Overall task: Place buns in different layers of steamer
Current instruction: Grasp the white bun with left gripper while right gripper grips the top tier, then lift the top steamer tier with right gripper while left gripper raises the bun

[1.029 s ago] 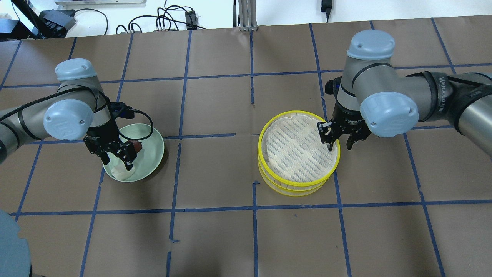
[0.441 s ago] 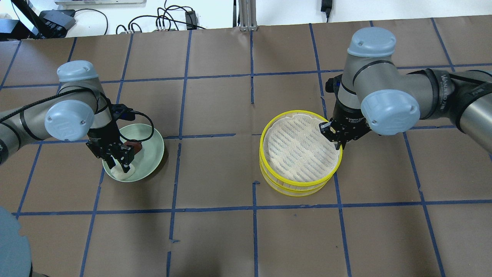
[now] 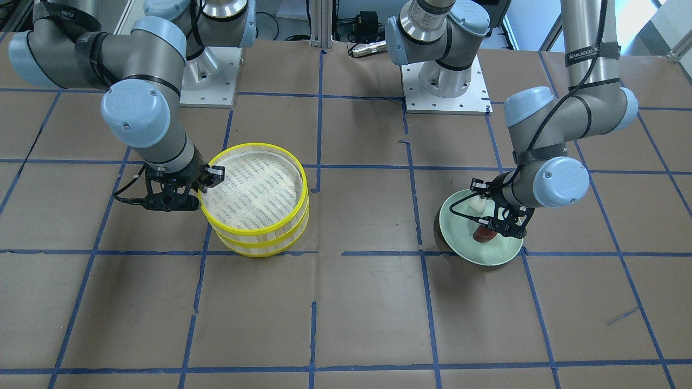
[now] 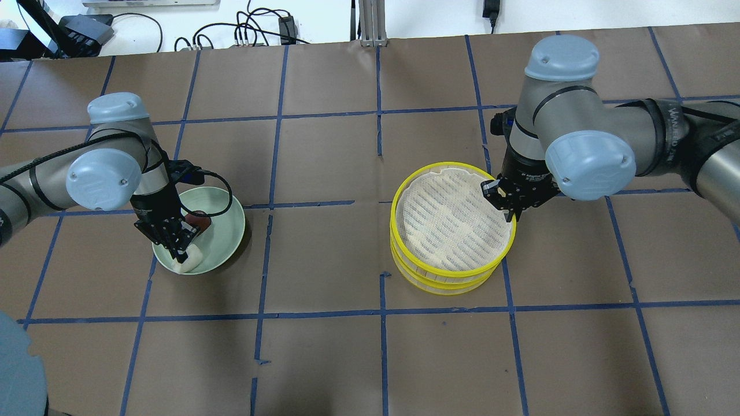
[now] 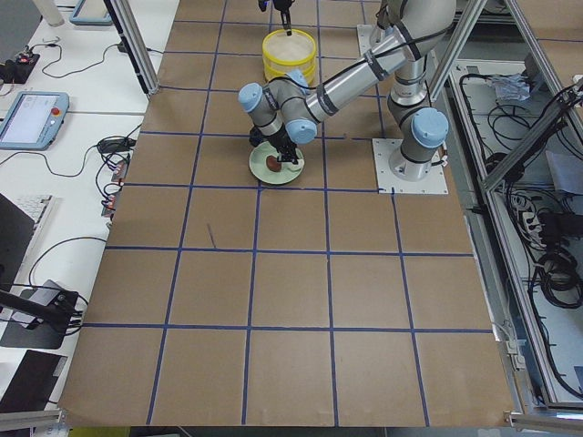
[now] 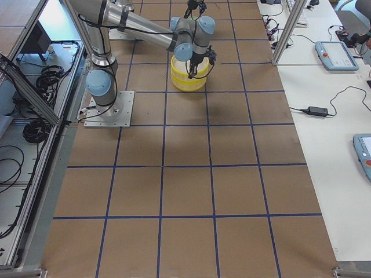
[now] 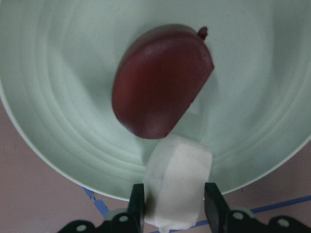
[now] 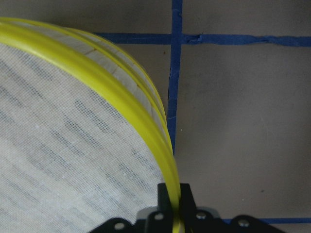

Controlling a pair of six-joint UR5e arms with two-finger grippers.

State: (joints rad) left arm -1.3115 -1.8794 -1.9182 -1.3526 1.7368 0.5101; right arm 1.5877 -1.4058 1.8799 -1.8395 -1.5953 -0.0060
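The steamer [image 4: 450, 285] stands on the brown paper-covered table [image 4: 324, 346] as 2 round trays, one on the other, on the robot's right side. Both have yellow rims and pale slatted walls. The top tray [image 3: 265, 231] shows its whole whitish mesh floor, and nothing lies in it. The lower tray [image 3: 260, 249] is covered by the one above, so its inside cannot be seen.

The right gripper [image 4: 510, 211] is at the top tray's edge on the side nearest the right arm. In the right wrist view its 2 fingers [image 8: 187, 196] are closed tight on the yellow rim, 1 inside the tray and 1 outside. Whether the top tray has left the lower one cannot be told.

Well apart from the steamer, on the robot's left side, is a pale green plate [image 4: 224, 212]. It holds both buns. The brown bun [image 7: 160, 80] lies toward the middle of the plate, rounded, with a small stub at 1 end. The white bun [image 7: 177, 182] lies just beside it, touching it, close to the plate's rim.

The left gripper [image 7: 172, 199] reaches down into the plate and grasps the white bun, with 1 finger [image 7: 137, 204] pressed against each long side. The brown bun is free of the gripper.
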